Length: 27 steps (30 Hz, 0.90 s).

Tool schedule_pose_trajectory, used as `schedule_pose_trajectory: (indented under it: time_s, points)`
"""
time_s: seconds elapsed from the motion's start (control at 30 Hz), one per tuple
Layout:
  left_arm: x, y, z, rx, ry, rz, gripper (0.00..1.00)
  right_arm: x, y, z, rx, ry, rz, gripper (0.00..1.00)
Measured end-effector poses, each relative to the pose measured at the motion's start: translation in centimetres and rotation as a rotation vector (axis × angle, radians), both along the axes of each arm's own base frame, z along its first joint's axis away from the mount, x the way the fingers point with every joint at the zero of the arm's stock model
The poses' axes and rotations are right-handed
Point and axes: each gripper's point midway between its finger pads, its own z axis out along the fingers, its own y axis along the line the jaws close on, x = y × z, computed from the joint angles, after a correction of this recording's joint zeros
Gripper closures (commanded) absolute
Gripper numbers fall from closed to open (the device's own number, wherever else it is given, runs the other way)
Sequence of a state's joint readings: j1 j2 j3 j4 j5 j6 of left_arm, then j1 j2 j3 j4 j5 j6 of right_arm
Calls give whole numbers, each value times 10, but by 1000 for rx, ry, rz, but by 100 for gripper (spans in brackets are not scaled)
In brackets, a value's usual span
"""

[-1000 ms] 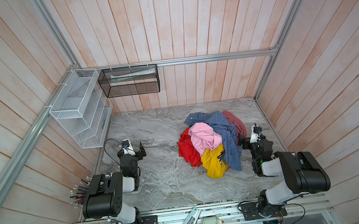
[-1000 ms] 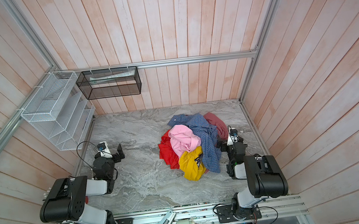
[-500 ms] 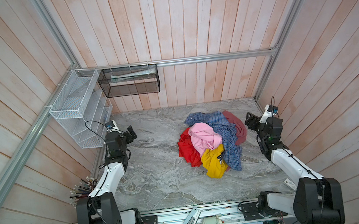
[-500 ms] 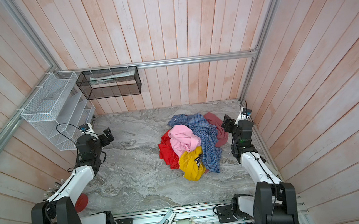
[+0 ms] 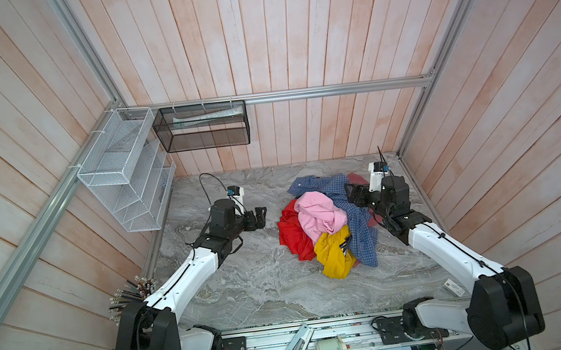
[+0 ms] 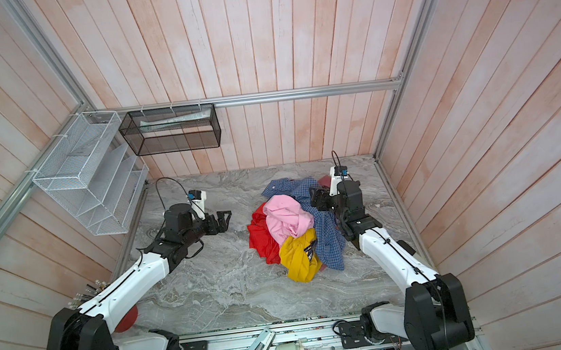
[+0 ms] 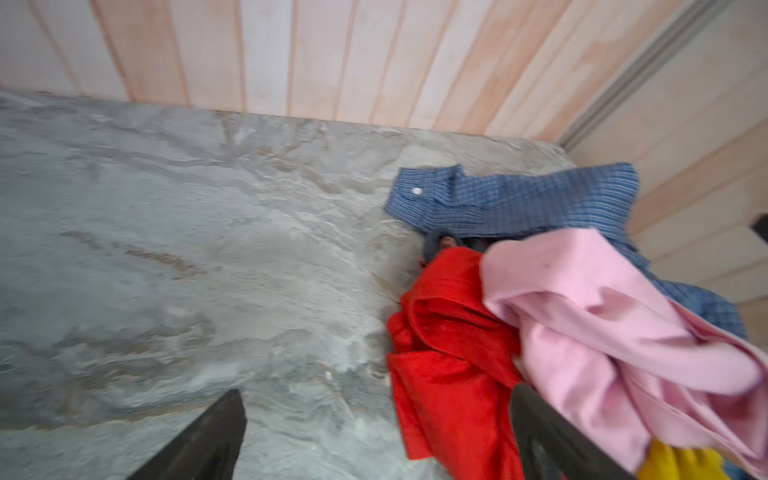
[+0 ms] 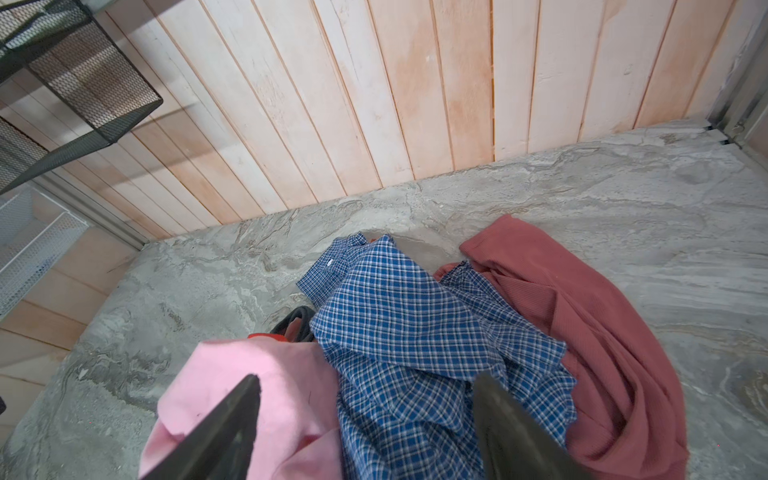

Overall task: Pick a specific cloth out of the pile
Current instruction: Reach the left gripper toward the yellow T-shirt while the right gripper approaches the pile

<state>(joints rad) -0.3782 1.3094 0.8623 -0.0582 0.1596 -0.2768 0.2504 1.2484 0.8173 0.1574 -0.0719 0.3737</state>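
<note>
The pick is only starting, I'd judge. The left gripper point(image 5: 261, 215) is hovering wide open beside the pile point(image 5: 295, 231). The right gripper point(image 5: 349, 194) is hanging, jaws apart and empty, over the checked shirt point(image 5: 361, 231). The cloth point(image 5: 332, 255) is lying at the pile's near edge, partly under the pink shirt point(image 5: 318, 211); next, a gripper should be pinching its bare yellow folds.

Matt cloth pile point(image 5: 322, 214) on smooth marble-look table point(image 5: 248, 289), wood-plank walls point(image 5: 293, 39).
</note>
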Motion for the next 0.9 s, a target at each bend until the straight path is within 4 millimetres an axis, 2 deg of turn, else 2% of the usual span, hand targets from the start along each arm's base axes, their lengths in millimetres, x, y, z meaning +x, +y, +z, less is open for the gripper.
schedule_pose_trajectory:
  time_s: [0.07, 0.23, 0.33, 0.43, 0.6, 0.8, 0.9]
  points:
    - [-17, -27, 2, -2, 16, -95, 2, -1, 3, -1, -4, 3, 9, 16]
    - [-78, -89, -3, -10, 100, -359, 16, -4, 4, -8, -19, 30, 18, 9]
    - [-108, -116, -6, 2, 149, -490, 20, -6, 6, -12, -29, 43, 26, 8]
    - [-129, -139, -12, 16, 198, -590, 22, -8, 8, -15, -36, 48, 36, 7]
    - [-148, -157, -29, 23, 288, -672, 31, -12, 8, -25, -51, 72, 43, 6]
    - [-155, -171, -45, 29, 367, -690, 37, -14, 7, -24, -77, 67, 54, 5]
    - [-158, -177, -47, 28, 382, -681, 40, -15, 7, -22, -86, 59, 62, 5]
